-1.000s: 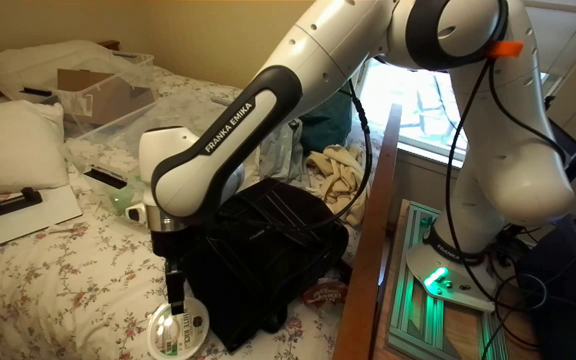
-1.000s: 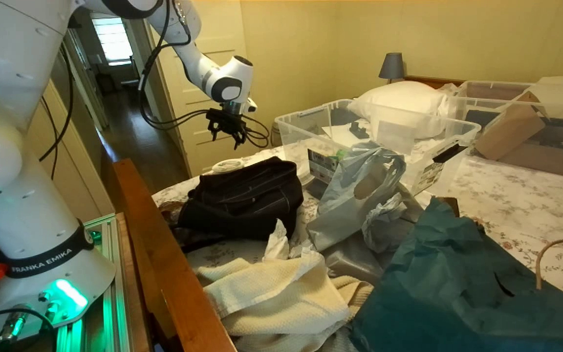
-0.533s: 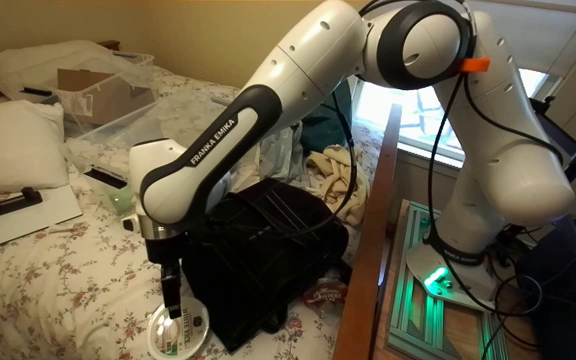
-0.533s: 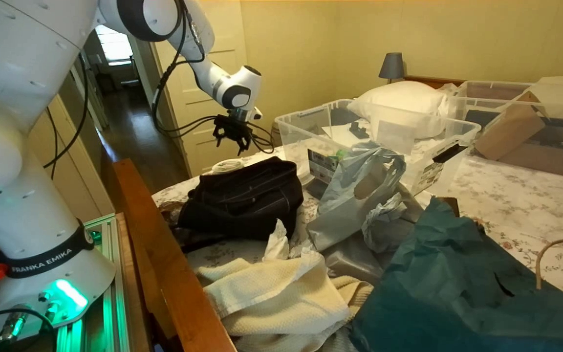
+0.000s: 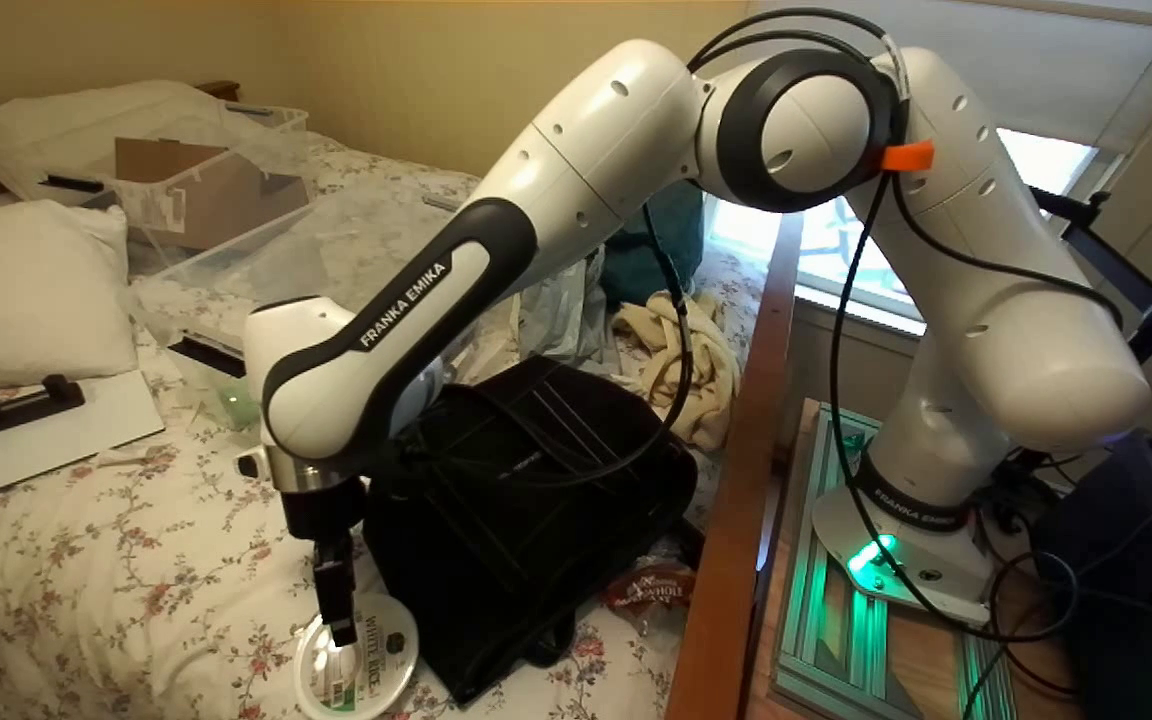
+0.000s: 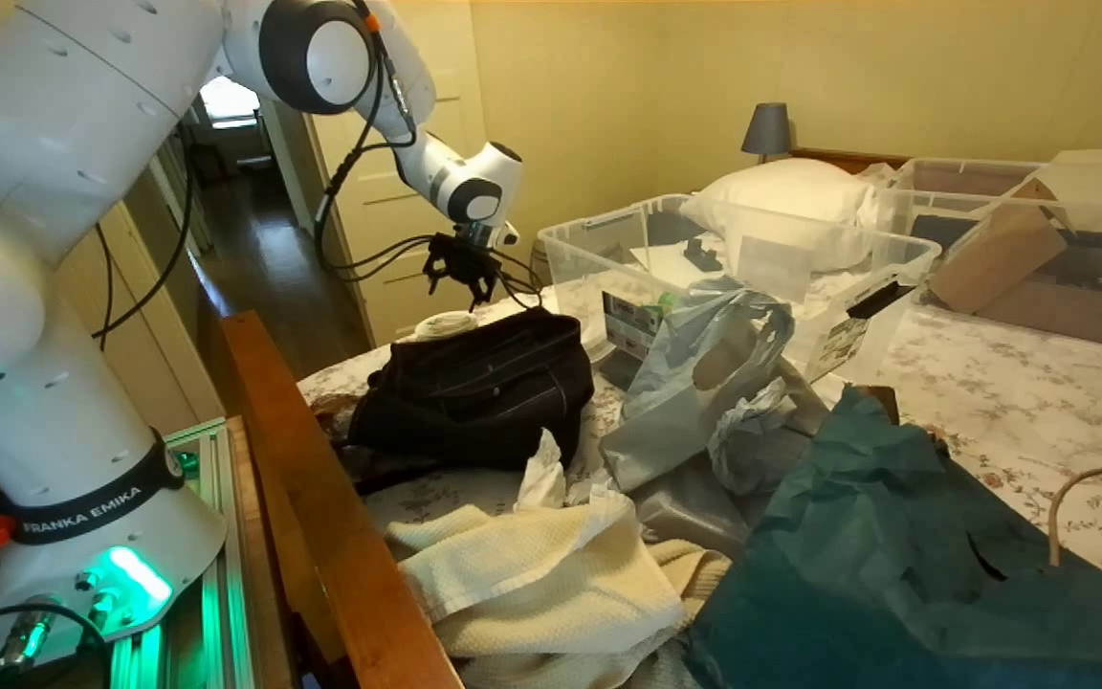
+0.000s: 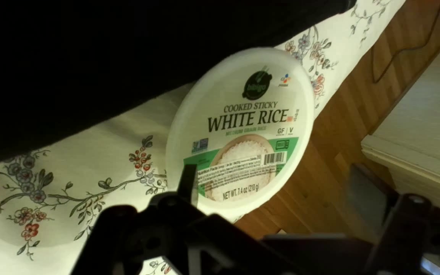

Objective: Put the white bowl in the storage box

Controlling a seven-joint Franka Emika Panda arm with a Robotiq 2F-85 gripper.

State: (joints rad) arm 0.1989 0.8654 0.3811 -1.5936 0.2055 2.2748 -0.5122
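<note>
White bowl (image 7: 241,131): lettered "bibigo", "COOKED STICKY WHITE RICE", "MEDIUM GRAIN RICE", "NET WT. 7.4 oz (210 g)".
Bowl's heading: label up; round, so no axis is the longer; in an exterior view its words run from far to near, the "bibigo" mark toward the right.
Bowl's place: on the floral bedspread (image 5: 106,560), just beside the black bag (image 5: 536,490), at its near left there.
Gripper (image 7: 273,177): above the bowl, released, its fingers (image 7: 187,181) spread; whether a fingertip touches the rim is hard to tell.
Arm (image 5: 586,140): marked "FRANKA EMIKA".
Red packet (image 5: 651,588): "WHOLE" legible, at the bag's near right.
Storage box (image 6: 608,220): clear plastic, beyond the bag in both exterior views, well apart from the bowl.
</note>
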